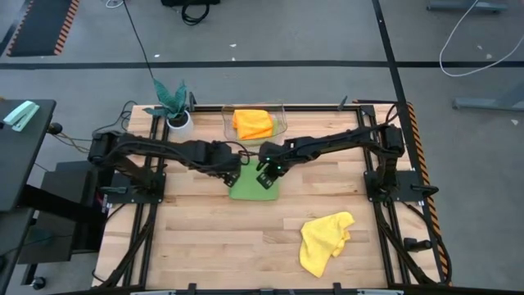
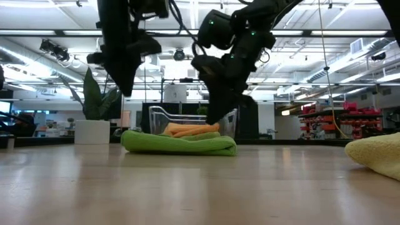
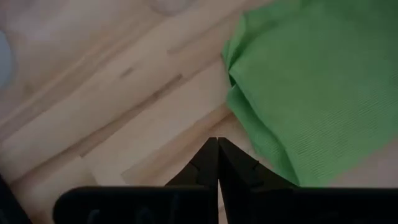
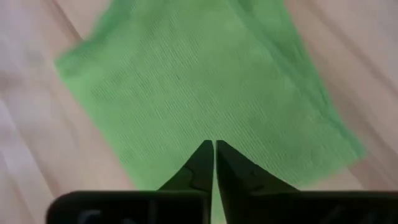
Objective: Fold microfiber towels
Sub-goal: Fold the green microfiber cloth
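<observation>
From above, the green towel (image 1: 254, 188) lay folded flat just in front of the clear bin (image 1: 282, 127), which held the orange towel (image 1: 252, 123); the yellow towel (image 1: 325, 242) sat crumpled well off from the bin, toward the table's near right. The left gripper (image 1: 230, 176) hung by the green towel's left edge and the right gripper over its right half.

At table level, the green towel (image 2: 180, 143) showed as a low doubled pad before the bin (image 2: 190, 120).

The left wrist view showed that arm's fingers (image 3: 208, 163) pressed together on nothing, beside the towel's edge (image 3: 311, 87).

The right wrist view showed fingers (image 4: 205, 163) together over the cloth (image 4: 205, 87), holding none.

This fold looked finished; moving it toward the bin likely came next, needing a pinch on an edge.
</observation>
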Robot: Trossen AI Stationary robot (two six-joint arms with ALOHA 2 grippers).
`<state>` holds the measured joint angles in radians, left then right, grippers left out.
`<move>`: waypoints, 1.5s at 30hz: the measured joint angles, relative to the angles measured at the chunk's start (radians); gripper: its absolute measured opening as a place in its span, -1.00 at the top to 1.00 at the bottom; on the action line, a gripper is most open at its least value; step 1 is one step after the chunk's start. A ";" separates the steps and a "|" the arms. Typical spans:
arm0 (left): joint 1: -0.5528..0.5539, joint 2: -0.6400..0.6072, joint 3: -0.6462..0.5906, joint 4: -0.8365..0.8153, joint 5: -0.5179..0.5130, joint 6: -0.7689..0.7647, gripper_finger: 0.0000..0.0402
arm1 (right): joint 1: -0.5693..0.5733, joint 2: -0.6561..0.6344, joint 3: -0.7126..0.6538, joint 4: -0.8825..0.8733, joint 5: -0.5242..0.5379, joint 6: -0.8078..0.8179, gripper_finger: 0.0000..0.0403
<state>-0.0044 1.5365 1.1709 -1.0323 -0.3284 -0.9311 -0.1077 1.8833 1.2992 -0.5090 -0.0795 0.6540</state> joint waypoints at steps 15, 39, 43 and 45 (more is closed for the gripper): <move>-0.020 0.125 0.000 0.133 0.064 -0.001 0.92 | -0.010 0.023 -0.146 0.021 0.027 0.057 0.98; -0.020 0.141 0.000 0.303 -0.061 0.024 0.94 | 0.011 -0.276 -0.507 0.023 0.109 0.296 0.98; -0.002 0.144 0.000 0.372 -0.057 0.063 0.94 | -0.004 -0.354 -0.550 0.036 0.137 0.324 0.95; 0.008 0.146 0.000 0.381 -0.042 0.077 0.92 | -0.004 -0.400 -0.557 0.060 0.140 0.330 0.92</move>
<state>0.0041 1.6821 1.1706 -0.6510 -0.3699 -0.8540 -0.1116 1.4837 0.7419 -0.4493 0.0605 0.9843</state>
